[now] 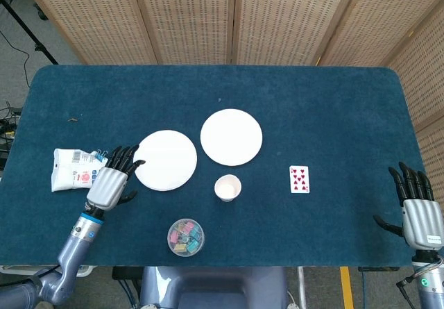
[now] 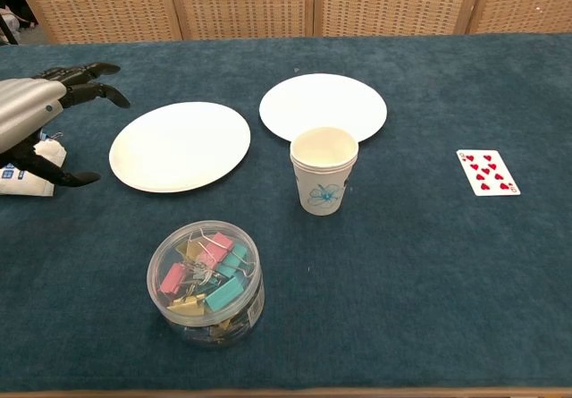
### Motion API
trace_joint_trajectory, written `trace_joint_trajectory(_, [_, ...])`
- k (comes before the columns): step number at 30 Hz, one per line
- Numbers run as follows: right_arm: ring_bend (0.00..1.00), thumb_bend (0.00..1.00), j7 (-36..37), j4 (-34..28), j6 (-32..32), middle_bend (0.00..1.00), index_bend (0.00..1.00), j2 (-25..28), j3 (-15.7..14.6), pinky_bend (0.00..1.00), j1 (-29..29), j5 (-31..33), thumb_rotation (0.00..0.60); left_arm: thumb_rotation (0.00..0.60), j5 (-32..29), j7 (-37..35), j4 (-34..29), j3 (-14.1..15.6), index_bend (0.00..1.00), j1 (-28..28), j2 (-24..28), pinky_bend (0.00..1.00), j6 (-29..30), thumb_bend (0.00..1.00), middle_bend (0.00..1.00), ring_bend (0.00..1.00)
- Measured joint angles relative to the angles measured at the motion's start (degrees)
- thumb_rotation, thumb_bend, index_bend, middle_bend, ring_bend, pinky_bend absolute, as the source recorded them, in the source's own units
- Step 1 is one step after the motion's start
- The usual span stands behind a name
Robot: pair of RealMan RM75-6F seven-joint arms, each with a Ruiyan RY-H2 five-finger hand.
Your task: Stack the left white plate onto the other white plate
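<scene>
Fingers of left hand spread wide, holding nothing, tips just beside left white plate. Plate flat on blue surface, near other white plate, not touching. Right hand at right edge, fingers apart, holding nothing.

Chest view: left hand next to left white plate; paper cup in front of other white plate.

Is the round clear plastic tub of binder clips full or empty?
Nearly full: the tub holds pink, teal and yellow clips piled close to its top.
</scene>
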Motion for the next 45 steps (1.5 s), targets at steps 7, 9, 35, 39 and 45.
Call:
trace_joint_trajectory(7, [0.0,0.0,1.7,0.3,-0.5,0.0,0.0,0.5,0.2,0.0,-0.1,0.7,0.6,0.6,0.5,-3.8,9.6,0.9,0.25,-0.9,-5.6,0.0,0.5,0.2,0.0,0.0])
trace_joint_trajectory(9, [0.0,0.0,2.0,0.3,-0.6,0.0,0.0,0.5,0.2,0.0,-0.1,0.7,0.6,0.6,0.6,-6.3,12.9,1.3,0.25,-1.0,-7.3,0.0,0.7,0.21,0.0,0.0])
trace_joint_trajectory(35, [0.0,0.0,2.8,1.0,-3.2,0.0,0.0,0.5,0.3,0.0,0.7,2.1,0.6,0.6,-0.4,-18.1,31.4,1.1,0.52,-5.4,-19.3,0.0,2.0,0.39,0.0,0.0])
trace_joint_trajectory(39, [0.0,0.0,2.8,0.9,-3.3,0.0,0.0,0.6,0.2,0.0,0.7,2.0,0.6,0.6,-0.7,-17.9,31.7,1.2,0.54,-5.6,-19.5,0.0,1.9,0.41,0.0,0.0])
trace_joint_trajectory(45, [0.0,0.0,3.0,0.7,-3.4,0.0,0.0,0.6,0.1,0.0,0.7,2.0,0.6,0.6,-1.0,-19.7,31.3,1.3,0.64,-5.2,-19.5,0.0,3.0,0.44,0.0,0.0])
